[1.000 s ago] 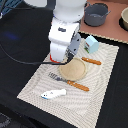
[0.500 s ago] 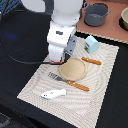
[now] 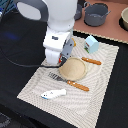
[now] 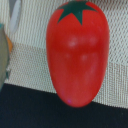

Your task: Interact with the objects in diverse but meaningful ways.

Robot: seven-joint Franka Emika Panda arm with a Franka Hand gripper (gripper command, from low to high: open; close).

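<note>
- Tomato point(image 4: 76, 52) is filling the wrist view, directly under the claw, red with a green star cap; it is lying on the woven mat point(image 3: 107, 75), its lower end reaching over the mat edge toward the black table point(image 3: 20, 40).
- Claw: fingers are not showing in the wrist view, and the arm point(image 3: 57, 30) is hiding them in the exterior view; cannot tell whether apart or together.
- In the exterior view the tomato itself is hiding behind the arm's white body.
- Just beside the claw, toward the exterior view's right: tan plate point(image 3: 73, 68) is lying flat on the mat.
- Fork point(image 3: 70, 81) with an orange handle is resting along the plate's near edge.
- Nearer the camera than the claw: white-and-blue fish point(image 3: 53, 93) is lying on the mat, apart from the fork.
- Beyond the plate, further right of the claw: an orange-handled utensil point(image 3: 91, 61) is lying on the mat.
- Past that: pale blue box point(image 3: 91, 44) is sitting near the mat's far edge.
- Farthest from the claw: grey pot point(image 3: 96, 14) is standing off the mat, and a bowl point(image 3: 124, 19) is showing partly at the frame's right edge.
</note>
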